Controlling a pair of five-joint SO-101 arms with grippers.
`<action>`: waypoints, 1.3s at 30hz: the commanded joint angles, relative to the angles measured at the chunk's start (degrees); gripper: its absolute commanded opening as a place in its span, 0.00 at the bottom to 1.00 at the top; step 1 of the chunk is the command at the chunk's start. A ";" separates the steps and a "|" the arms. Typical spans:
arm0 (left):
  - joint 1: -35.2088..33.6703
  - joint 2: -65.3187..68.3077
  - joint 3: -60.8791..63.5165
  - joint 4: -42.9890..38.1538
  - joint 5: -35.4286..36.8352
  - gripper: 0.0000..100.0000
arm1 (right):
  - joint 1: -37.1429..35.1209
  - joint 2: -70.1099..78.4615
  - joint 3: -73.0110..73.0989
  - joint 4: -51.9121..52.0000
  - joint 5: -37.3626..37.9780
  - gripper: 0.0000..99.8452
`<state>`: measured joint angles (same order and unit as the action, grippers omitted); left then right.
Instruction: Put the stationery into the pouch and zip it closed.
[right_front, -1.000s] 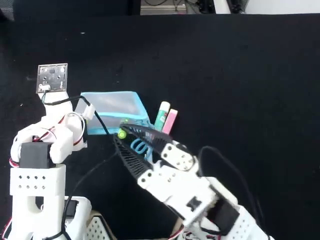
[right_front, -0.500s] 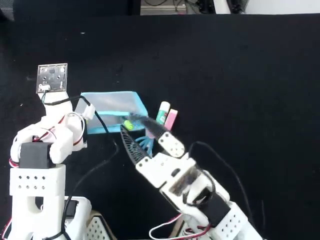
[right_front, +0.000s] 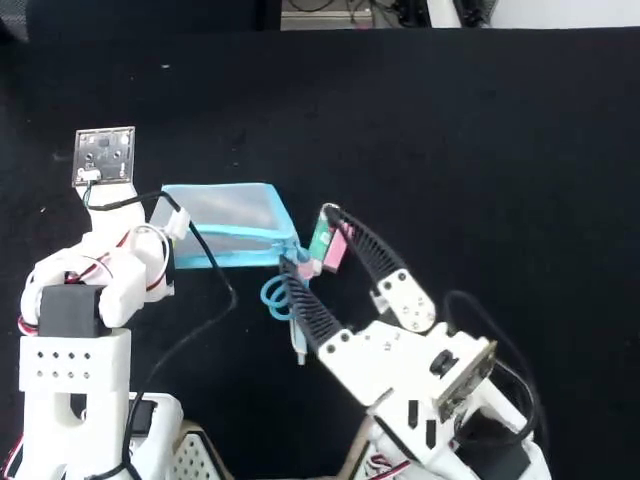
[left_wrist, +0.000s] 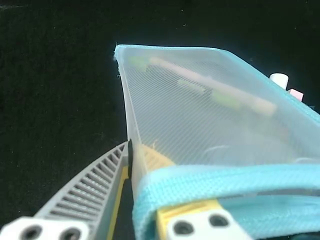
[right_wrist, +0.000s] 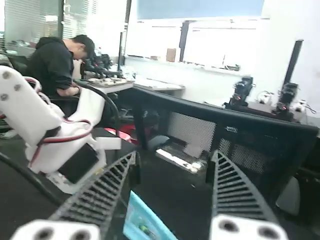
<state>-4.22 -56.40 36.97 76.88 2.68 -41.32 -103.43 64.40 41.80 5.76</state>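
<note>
A translucent pouch (right_front: 225, 232) with light-blue trim lies left of centre. In the left wrist view the pouch (left_wrist: 210, 115) holds pens and a green marker (left_wrist: 227, 99). My left gripper (left_wrist: 145, 200) is shut on the pouch's trimmed edge, seen from above as left gripper (right_front: 172, 248). My right gripper (right_front: 308, 238) stands open just right of the pouch mouth, its fingers either side of a green-and-white glue stick (right_front: 320, 236) and a pink eraser (right_front: 339, 246). Blue scissors (right_front: 276, 295) lie under one right finger. The right gripper (right_wrist: 172, 160) holds nothing.
A square grey metal plate (right_front: 105, 157) at the back left is part of the left arm. A thin grey-tipped item (right_front: 300, 345) lies below the scissors. Black cloth covers the table, with free room to the right and far side.
My right gripper carried a green marker to the pouch mouth, let it go, then swung right and opened around the glue stick and eraser. The left arm stayed still.
</note>
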 joint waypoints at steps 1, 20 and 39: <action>-0.66 -0.70 -1.10 -0.62 0.09 0.03 | 7.12 -1.89 -3.03 3.87 -0.70 0.22; -0.66 -0.79 -0.57 -0.70 0.09 0.03 | 27.52 63.08 -14.90 3.96 -26.81 0.22; -0.22 -0.79 -0.66 -0.97 -4.13 0.03 | 29.01 107.03 -28.79 -8.62 -35.96 0.22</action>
<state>-4.22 -56.40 36.97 76.88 1.71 -13.54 2.15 39.78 33.54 -29.67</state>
